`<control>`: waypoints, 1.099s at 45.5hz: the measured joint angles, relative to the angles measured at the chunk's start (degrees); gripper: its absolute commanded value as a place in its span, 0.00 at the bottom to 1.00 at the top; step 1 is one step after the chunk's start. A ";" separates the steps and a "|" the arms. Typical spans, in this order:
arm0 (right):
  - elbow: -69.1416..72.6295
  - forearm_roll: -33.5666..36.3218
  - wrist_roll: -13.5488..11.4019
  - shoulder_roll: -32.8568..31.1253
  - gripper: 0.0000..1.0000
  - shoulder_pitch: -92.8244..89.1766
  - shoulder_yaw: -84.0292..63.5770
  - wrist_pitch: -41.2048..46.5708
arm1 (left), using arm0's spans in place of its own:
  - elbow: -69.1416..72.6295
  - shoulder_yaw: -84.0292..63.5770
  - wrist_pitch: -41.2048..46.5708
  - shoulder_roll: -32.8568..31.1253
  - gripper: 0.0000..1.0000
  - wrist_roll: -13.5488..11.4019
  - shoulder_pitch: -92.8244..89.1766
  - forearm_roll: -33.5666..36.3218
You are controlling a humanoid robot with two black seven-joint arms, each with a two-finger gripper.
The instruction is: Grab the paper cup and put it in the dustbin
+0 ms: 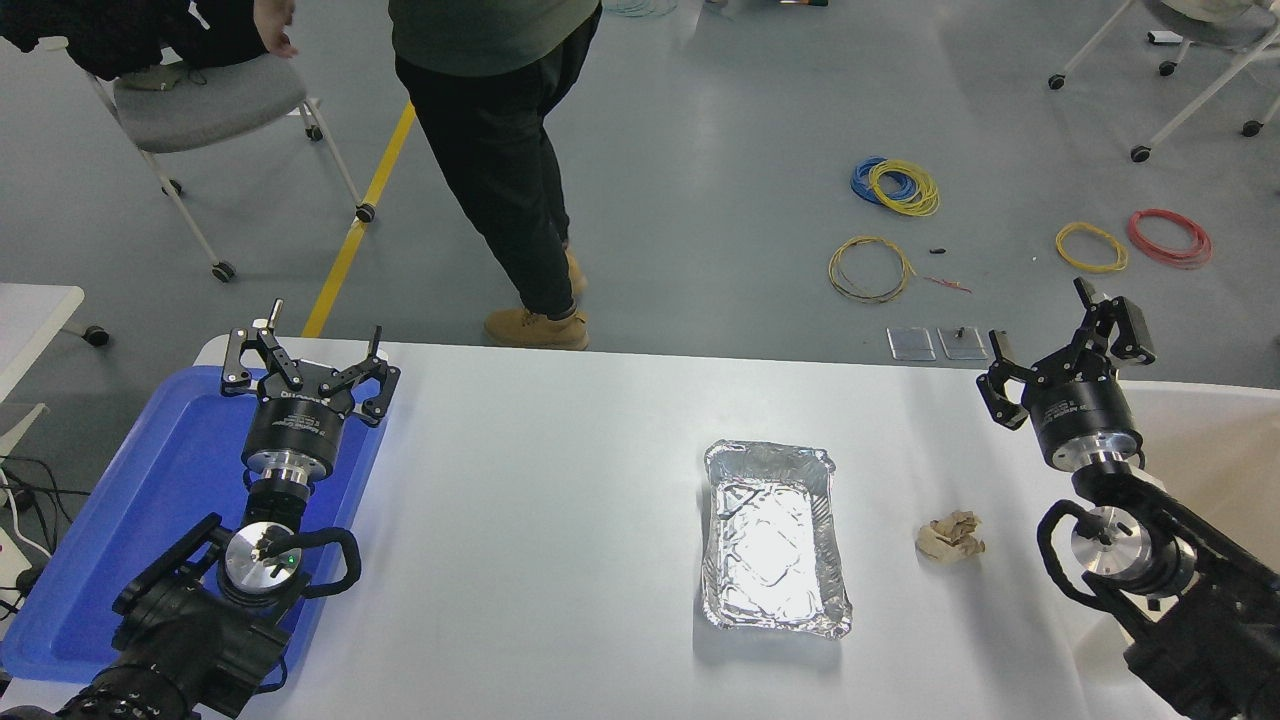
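Between the fingers of the right gripper (1062, 338) we see nothing held: the jaws stand wide apart and empty, raised at the far right of the table (560, 470). Under and just behind that wrist lies a pale beige surface with a lighter edge, which we take to be a corner of the dustbin (1225, 440); most of it runs out of view at the right, so we cannot be sure of its outline.

Across at the lower left, the left gripper (310, 348) is also spread open with nothing in it, parked above the blue tray (130, 520).

We cannot find the paper cup anywhere on the table. What does lie there is a crinkled foil tray (770, 535) near the middle, its long axis running away from us, and a crumpled tan paper wad (950, 537) just to its right, apart from it and nearer the right arm than the left. Neither is the cup. It may already be inside the bin, hidden by the right arm, or simply out of view; we cannot tell which.

So the relation the next move would turn on, which way the cup lies from the open fingers, cannot be read here. If the cup is in the bin, we judge the task nearly or wholly done. Beyond the far edge a person (500, 150) stands on the floor.
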 measured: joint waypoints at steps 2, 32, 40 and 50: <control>-0.04 0.00 0.00 0.00 1.00 -0.04 -0.03 -0.01 | 0.00 0.00 0.00 -0.01 1.00 0.00 0.00 0.00; 0.01 0.00 0.00 -0.03 1.00 0.31 -0.07 -0.08 | 0.00 0.00 0.07 0.04 1.00 0.09 -0.01 0.00; 0.00 0.00 0.00 -0.05 1.00 0.35 -0.08 -0.08 | 0.00 0.00 0.07 0.04 1.00 0.09 0.00 0.00; -0.08 0.00 0.00 -0.19 1.00 0.36 -0.04 -0.13 | 0.00 0.00 0.07 0.04 1.00 0.09 0.00 0.00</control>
